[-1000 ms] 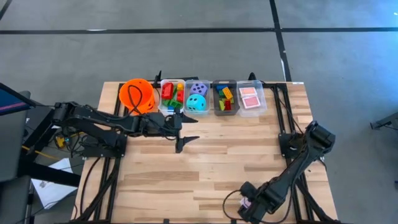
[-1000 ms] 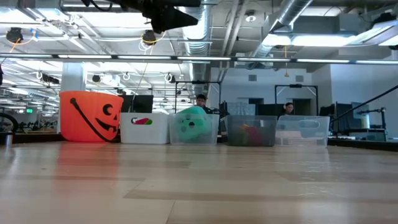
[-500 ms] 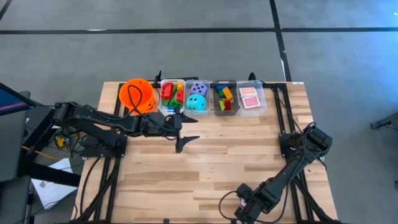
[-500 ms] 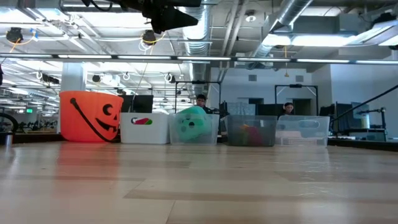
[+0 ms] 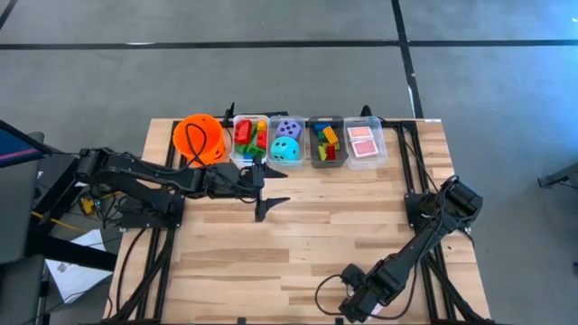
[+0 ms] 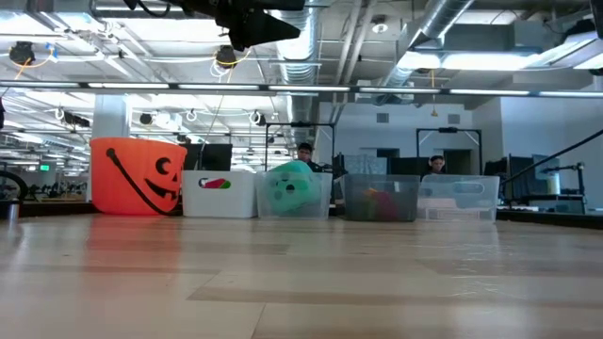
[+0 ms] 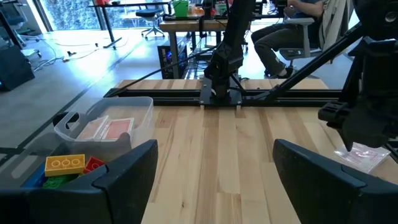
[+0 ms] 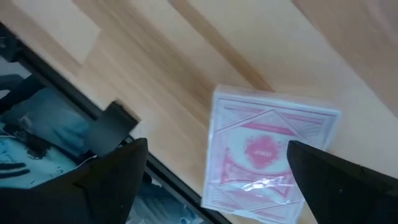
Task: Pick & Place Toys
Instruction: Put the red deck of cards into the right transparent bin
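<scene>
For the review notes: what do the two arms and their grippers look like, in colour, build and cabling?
Both arms are black and slim, built of jointed segments on black frame rails at the table's sides. The left gripper has two long pointed black fingers, broad and matte seen close up. The right gripper has matching black fingers; a thin dark cable loops beside it. More cables trail around the left arm's base. No markings show.

Pale striped wooden table [image 5: 298,235] bearing an orange bucket [image 5: 198,137] with black jack-o'-lantern face, red, green, yellow and blue bricks [image 5: 250,136], a purple die [image 5: 289,128] and teal die [image 5: 285,149] both dotted, and red-and-white ornate-backed playing cards [image 8: 267,155].
</scene>
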Robot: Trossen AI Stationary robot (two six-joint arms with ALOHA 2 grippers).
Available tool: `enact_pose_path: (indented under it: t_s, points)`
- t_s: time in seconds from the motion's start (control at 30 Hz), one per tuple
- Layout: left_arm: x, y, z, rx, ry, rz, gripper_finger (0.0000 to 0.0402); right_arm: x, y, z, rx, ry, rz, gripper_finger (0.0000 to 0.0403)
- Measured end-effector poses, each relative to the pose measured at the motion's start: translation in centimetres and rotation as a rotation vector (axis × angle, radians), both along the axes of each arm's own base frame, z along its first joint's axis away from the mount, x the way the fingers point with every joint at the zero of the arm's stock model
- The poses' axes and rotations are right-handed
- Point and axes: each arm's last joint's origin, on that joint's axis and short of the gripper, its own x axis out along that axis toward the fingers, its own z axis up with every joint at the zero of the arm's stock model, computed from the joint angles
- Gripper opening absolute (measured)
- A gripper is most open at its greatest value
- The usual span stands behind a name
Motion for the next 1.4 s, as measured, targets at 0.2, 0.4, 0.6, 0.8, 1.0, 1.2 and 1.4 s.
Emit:
enact_pose_path:
  t_s: [0.2, 0.4, 0.6, 0.8, 1.0, 1.2, 1.4]
  points:
    - [0.0, 0.0, 0.0, 0.000, 0.000, 0.000, 0.0310, -0.3, -0.6, -0.1, -0.047, 0.048, -0.015, 0.0379]
    - [0.0, 0.0, 0.0, 0.000, 0.000, 0.000, 0.0310, -0.5, -0.8, -0.2, -0.068, 0.083, -0.063, 0.0379]
    - [0.0, 0.0, 0.0, 0.000, 0.000, 0.000, 0.0310, -0.5, -0.8, -0.2, -0.068, 0.083, -0.063, 0.0379]
    - [0.0, 0.0, 0.0, -0.001, 0.000, 0.000, 0.0310, -0.8, -1.1, -0.3, -0.097, 0.109, -0.063, 0.0379]
    - [0.0, 0.0, 0.0, -0.001, 0.000, 0.000, 0.0310, -0.9, -1.2, -0.3, -0.109, 0.123, -0.075, 0.0379]
    - [0.0, 0.0, 0.0, -0.001, 0.000, 0.000, 0.0310, -0.7, -1.0, -0.2, -0.089, 0.100, -0.053, 0.0379]
    - [0.0, 0.0, 0.0, -0.001, 0.000, 0.000, 0.0310, -0.5, -0.8, -0.2, -0.075, 0.073, -0.012, 0.0379]
